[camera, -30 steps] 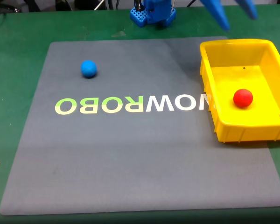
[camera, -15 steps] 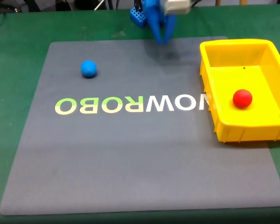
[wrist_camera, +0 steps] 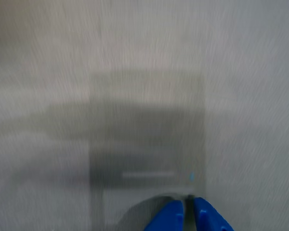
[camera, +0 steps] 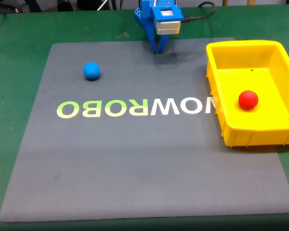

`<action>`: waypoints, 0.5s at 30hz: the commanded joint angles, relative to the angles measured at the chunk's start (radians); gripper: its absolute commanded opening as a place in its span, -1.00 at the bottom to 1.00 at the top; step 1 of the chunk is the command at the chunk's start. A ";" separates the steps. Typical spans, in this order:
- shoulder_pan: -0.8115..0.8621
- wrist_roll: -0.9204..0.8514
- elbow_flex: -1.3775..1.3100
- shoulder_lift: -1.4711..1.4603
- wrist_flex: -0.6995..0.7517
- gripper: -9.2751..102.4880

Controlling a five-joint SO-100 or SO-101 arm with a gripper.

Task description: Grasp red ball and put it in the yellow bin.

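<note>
The red ball (camera: 248, 99) rests inside the yellow bin (camera: 216, 77) at the right side of the grey mat in the fixed view. My blue gripper (camera: 157, 49) points down at the mat's far edge, well left of the bin, with its fingers together and nothing between them. In the wrist view the gripper (wrist_camera: 188, 204) enters from the bottom edge, its two blue fingertips nearly touching over blurred grey mat.
A blue ball (camera: 91, 70) lies on the far left part of the grey mat (camera: 135, 159), which carries the lettering NOWROBO reversed. Green table surface (camera: 14, 72) surrounds the mat. The arm's blue base (camera: 143, 14) stands at the far edge.
The arm has swung from above the bin leftward and down to the mat's far edge, and the gripper has gone from open to shut. The red ball has rolled slightly in the bin.
</note>
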 commanded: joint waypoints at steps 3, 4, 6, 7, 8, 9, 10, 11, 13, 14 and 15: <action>0.015 0.009 0.029 0.012 0.037 -0.84; 0.015 0.009 0.029 0.012 0.037 -0.84; 0.017 0.008 0.029 0.012 0.037 -0.84; 0.017 0.008 0.029 0.012 0.038 -0.84; 0.017 0.008 0.029 0.012 0.038 -0.84; 0.017 0.006 0.029 0.012 0.038 -0.84; 0.023 0.000 0.029 0.012 0.038 -0.83; 0.026 -0.002 0.029 0.012 0.040 -0.83; 0.026 0.000 0.029 0.012 0.040 -0.83; 0.028 0.002 0.029 0.012 0.040 -0.83; 0.028 0.005 0.029 0.012 0.040 -0.83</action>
